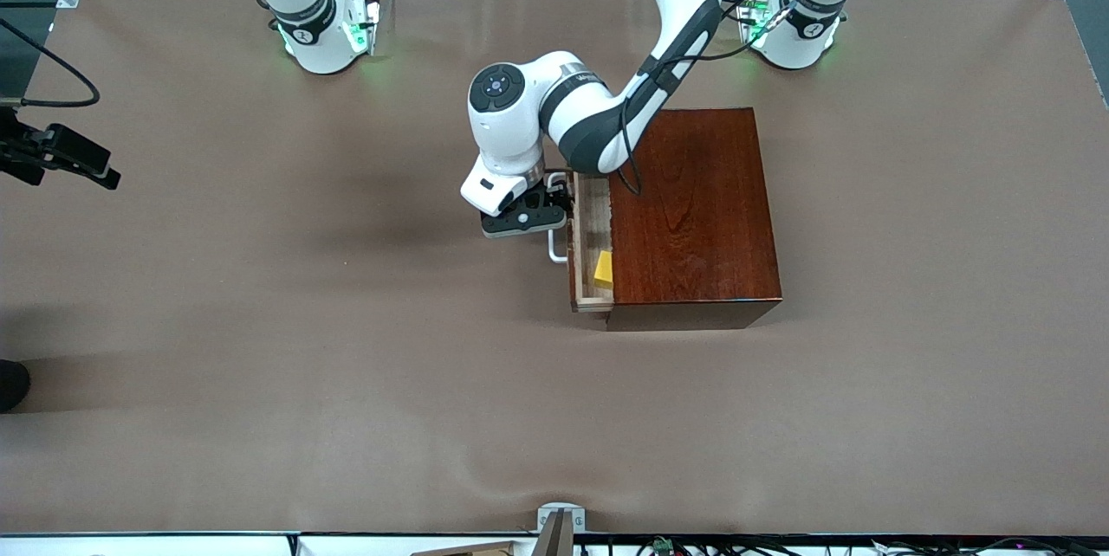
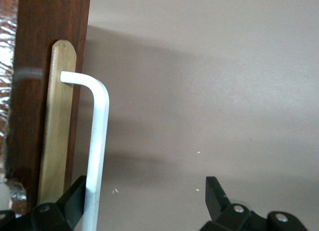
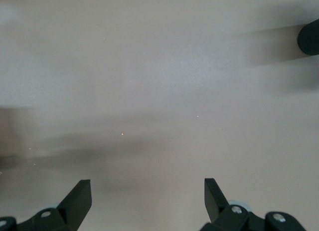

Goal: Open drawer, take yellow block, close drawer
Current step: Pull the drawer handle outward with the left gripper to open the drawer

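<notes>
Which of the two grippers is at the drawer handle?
The left gripper, open at the drawer's white handle; the right gripper hangs open over bare table.

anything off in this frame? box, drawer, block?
Nothing stands out. The drawer is partly out of the wooden box, sitting square, with the yellow block inside. The left gripper is open at the white handle. The right gripper waits open over bare table.

Even overhead light leaves soft shadows on the table (image 1: 260,417); both wrist views are slightly blurred.
</notes>
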Tool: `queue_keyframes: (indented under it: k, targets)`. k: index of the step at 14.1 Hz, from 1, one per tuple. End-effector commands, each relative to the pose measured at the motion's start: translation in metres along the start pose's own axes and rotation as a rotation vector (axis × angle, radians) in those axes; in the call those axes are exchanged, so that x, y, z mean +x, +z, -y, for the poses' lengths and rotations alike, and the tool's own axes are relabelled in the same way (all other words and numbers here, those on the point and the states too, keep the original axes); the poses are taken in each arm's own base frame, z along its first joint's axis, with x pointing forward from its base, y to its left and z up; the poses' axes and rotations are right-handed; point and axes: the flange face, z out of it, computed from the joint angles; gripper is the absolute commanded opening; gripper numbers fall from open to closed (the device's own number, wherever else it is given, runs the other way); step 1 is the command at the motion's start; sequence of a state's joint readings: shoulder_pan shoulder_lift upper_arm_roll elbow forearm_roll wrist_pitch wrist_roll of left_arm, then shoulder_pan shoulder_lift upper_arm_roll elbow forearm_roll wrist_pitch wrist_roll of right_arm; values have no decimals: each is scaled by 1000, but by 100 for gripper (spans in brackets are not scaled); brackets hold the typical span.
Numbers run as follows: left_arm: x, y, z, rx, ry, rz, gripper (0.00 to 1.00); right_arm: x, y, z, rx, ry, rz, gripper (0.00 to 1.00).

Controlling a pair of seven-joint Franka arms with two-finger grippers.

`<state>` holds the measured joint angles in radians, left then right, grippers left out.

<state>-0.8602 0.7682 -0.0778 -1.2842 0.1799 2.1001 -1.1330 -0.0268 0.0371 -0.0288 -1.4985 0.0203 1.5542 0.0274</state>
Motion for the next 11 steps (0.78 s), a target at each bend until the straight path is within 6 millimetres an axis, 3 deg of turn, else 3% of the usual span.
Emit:
queue_keyframes:
  k: [1, 6, 11]
  targets:
    - [-13, 5, -22, -58, 3, -19, 100, -3, -6, -1, 2, 0, -6, 100]
    - [-28, 10, -36, -98, 25, -31, 100, -3, -6, -3, -4, 1, -5, 100]
    - [-29, 12, -44, -163, 25, -58, 100, -3, -6, -5, -5, 4, -3, 100]
